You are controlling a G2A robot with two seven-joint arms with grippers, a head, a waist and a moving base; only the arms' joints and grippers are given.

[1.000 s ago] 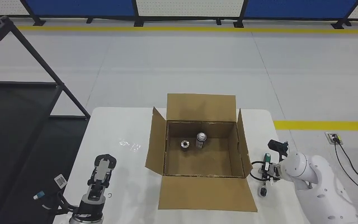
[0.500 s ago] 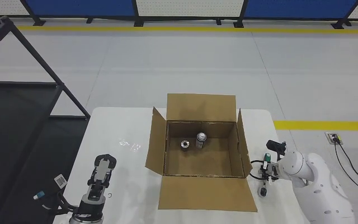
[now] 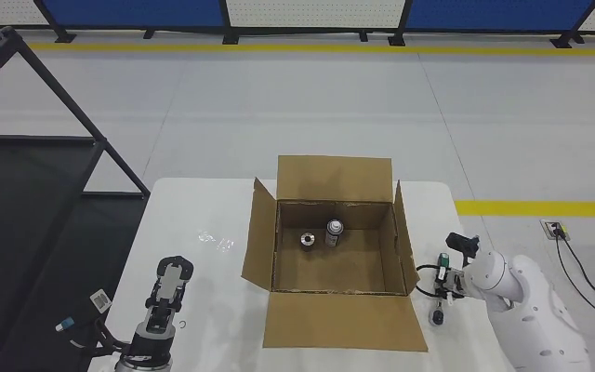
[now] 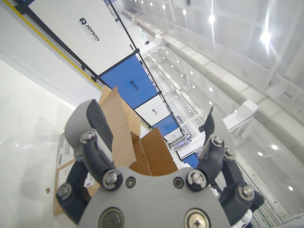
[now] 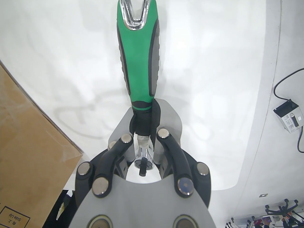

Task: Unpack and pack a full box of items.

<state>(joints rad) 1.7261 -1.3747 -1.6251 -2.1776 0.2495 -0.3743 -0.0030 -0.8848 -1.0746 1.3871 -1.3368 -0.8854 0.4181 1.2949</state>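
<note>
An open cardboard box (image 3: 335, 279) stands mid-table, flaps spread; its near flap (image 4: 123, 129) rises beyond my left gripper. On the box floor are a small metal cylinder (image 3: 306, 240) and a spray can (image 3: 333, 232). Just right of the box, my right gripper (image 3: 443, 282) (image 5: 143, 124) is shut on a ratchet wrench (image 5: 137, 55) with a green and grey handle, low over the white table. The wrench's chrome end (image 3: 437, 317) points toward the table's front edge. My left gripper (image 3: 170, 288) (image 4: 154, 122) stands open with nothing in it, at the front left of the table.
A crumpled clear plastic bag (image 3: 216, 240) lies on the table left of the box. The box corner (image 5: 35, 148) is close beside my right gripper. The table's right edge (image 5: 261, 110) is near, with a power adapter (image 5: 288, 116) on the floor beyond it.
My right arm has shifted very slightly toward the box, the wrench still in its grip. The left arm and the box contents have not moved.
</note>
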